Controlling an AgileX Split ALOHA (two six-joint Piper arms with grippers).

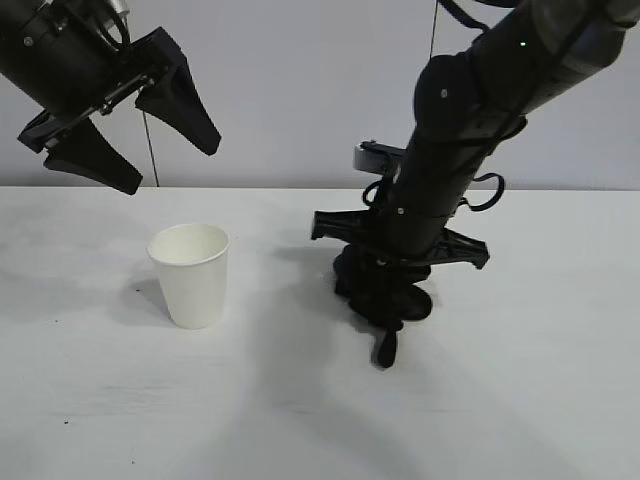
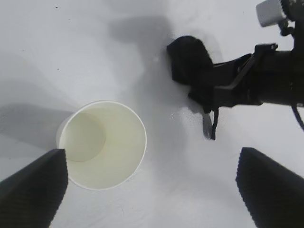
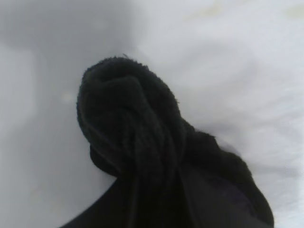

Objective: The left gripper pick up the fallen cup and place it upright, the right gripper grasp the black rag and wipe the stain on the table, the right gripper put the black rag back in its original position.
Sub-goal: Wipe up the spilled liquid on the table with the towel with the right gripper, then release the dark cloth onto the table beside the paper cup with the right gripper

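cup [image 1: 190, 274] stands upright on the table [image 1: 540, 400], mouth up, left of centre; that step reads as done. left gripper [image 1: 128, 130] hangs above and behind the cup, fingers spread wide, holding nothing. you can leave it there.

right gripper [image 1: 385, 315] is down at the table, closed on the black rag [image 1: 372, 290], which bunches under it and presses on the surface to the right of the cup. in the right wrist view the rag [image 3: 142, 156] fills the frame as a twisted wad; no clear stain shows around it, only faint wet marks beside the rag in the left wrist view [image 2: 190, 61].

judgement: you are putting the rag back. set the wad down on the table, and open the fingers to let the cloth go.

room: cup sits near on the left, apart from the rag; keep away from it. open table lies to the right and front.
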